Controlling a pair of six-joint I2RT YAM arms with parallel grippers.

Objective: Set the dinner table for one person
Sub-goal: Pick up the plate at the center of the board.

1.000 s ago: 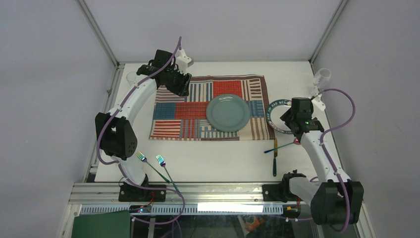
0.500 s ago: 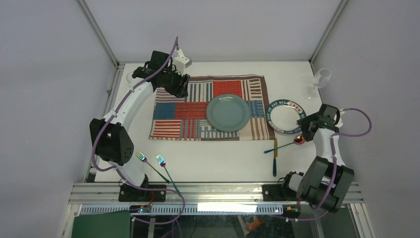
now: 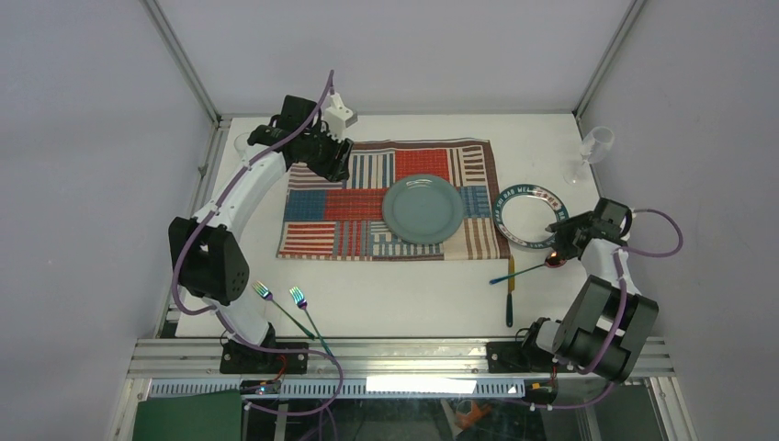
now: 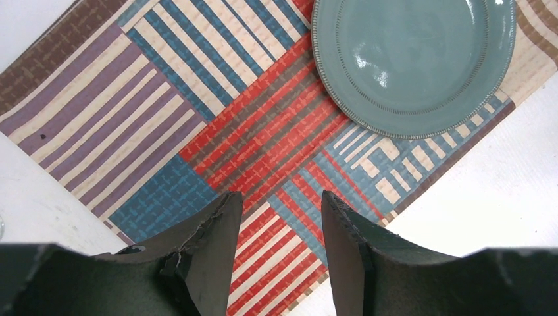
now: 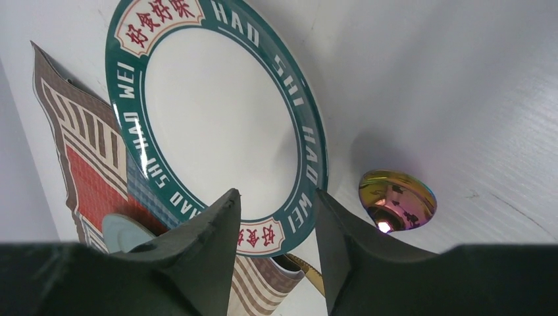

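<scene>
**Item 1.** Large flat matte white dinner table (image 3: pixel 413 294), edged in aluminium rails. It floored the whole cell, with both arm bases at its near edge. All the items below lay on it.

**Item 2.** Striped red-blue-white patchwork placemat (image 3: pixel 335 220). It lay flat toward the far middle and marked the single seat.

**Item 3.** Round teal ceramic plate (image 3: pixel 423 209). It sat on the mat's right half, inside its borders, and was judged already placed.

**Item 4.** White round plate with green lettered rim (image 3: pixel 530 217). It rested on bare table, touching or just overlapping the mat's right border, and was judged not yet in its final spot.

**Item 5.** Iridescent metal spoon (image 3: pixel 554 260). Its bowl lay just near of the lettered plate, with the handle running left. A dark-handled knife (image 3: pixel 509 308) lay by the handle's end; whether they touched could not be told.

**Item 6.** Two iridescent forks (image 3: pixel 280 305). They lay at the near left beside the left arm's base, well apart from the mat, and were not yet set.

**Item 7.** Stemmed clear glass (image 3: pixel 595 147). It stood upright at the far right edge.

**Item 8.** Left gripper (image 4: pixel 279 197). The arm was stretched far forward with the wrist over the mat's far-left corner, looking down. The claw was released, with nothing between its fingers.

**Item 9.** Right gripper (image 5: pixel 276 197). The arm was folded tightly back, with the wrist low and pointing left. The claw was released and empty. Its fingers framed the lettered plate's near rim, and the spoon bowl lay just outside them. It was judged to be lining up on the plate or the spoon, though which one was unclear
</scene>
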